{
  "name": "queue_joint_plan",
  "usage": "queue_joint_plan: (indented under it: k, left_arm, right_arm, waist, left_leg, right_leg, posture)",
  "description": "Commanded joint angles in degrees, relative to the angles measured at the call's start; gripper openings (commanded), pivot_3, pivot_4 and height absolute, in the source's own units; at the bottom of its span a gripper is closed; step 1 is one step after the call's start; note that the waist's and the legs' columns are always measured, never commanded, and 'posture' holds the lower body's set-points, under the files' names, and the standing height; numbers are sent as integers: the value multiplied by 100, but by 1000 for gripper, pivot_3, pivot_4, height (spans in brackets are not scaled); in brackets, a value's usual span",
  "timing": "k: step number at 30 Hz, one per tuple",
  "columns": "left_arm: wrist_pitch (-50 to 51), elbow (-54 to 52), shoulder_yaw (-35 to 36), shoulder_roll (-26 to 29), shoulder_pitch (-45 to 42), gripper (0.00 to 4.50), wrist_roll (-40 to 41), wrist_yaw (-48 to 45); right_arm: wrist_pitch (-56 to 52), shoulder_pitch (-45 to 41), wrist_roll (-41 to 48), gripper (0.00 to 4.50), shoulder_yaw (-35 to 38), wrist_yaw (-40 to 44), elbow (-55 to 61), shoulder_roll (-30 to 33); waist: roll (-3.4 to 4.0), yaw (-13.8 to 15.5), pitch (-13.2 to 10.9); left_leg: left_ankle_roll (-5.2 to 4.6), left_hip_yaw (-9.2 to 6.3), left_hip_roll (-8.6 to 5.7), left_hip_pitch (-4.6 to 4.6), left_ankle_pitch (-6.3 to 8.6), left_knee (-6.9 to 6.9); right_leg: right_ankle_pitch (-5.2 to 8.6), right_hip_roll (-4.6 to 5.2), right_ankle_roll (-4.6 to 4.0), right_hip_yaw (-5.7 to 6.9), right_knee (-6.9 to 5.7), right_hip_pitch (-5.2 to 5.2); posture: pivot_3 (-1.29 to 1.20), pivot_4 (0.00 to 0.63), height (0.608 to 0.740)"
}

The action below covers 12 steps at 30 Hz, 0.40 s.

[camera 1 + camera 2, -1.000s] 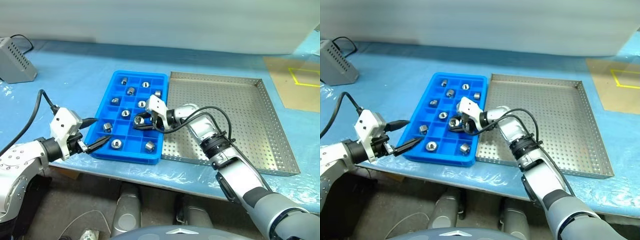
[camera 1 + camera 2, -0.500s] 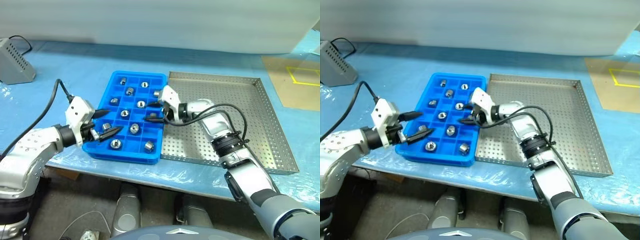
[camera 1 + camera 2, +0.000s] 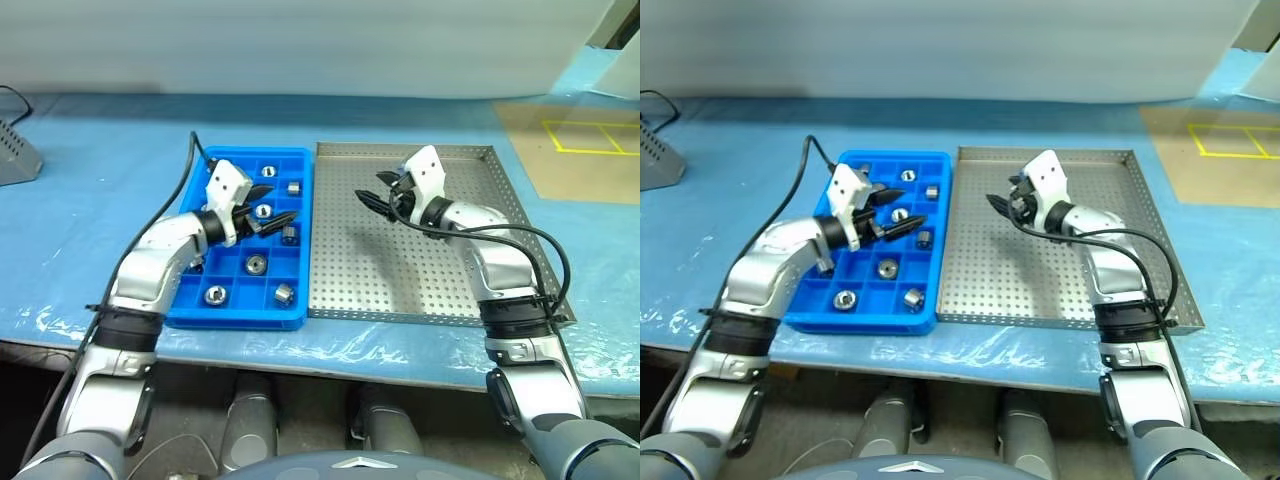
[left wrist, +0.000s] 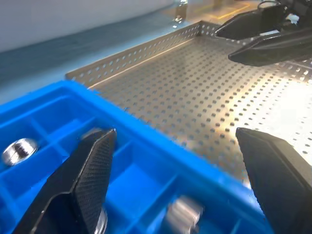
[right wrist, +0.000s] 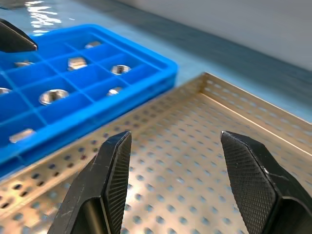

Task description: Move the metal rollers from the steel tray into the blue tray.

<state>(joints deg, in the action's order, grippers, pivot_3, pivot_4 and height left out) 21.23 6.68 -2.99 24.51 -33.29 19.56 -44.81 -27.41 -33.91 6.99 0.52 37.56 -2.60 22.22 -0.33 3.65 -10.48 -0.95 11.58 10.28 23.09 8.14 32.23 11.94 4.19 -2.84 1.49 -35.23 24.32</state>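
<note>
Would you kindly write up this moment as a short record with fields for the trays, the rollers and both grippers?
steel tray: no rollers visible on its perforated floor
blue tray: left of the steel tray, edges side by side
metal rollers: lying in separate compartments of the blue tray
left gripper: open, holding nothing, over the blue tray
right gripper: open, holding nothing, over the steel tray
task status: steel tray appears emptied

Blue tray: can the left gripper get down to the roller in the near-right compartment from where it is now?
Probably yes. The left gripper hangs open over the blue tray, nothing lies between it and that roller, and the right gripper is off over the steel tray.
</note>
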Motion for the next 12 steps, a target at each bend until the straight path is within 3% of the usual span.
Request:
queue_joint_plan:
  k: [1,12]
  left_arm:
    - [-304,142,-12,-9,-182,4165,-84,-213]
    - [-364,124,25,-48,-73,4165,-223,-177]
  right_arm:
    - [-103,94,140,2962,127,-83,448,118]
    - [-136,143,192,2962,32,-217,482,196]
  waist:
    - [0,-71,0]
    - [0,-118,0]
  left_leg:
    - [-1,0,1,1,0,0]
    - [-28,1,0,2,16,10]
  right_leg:
    - [0,0,-1,0,0,0]
    - [0,1,-3,0,0,-3]
  posture:
    - [-118,150,740]
    - [-96,150,740]
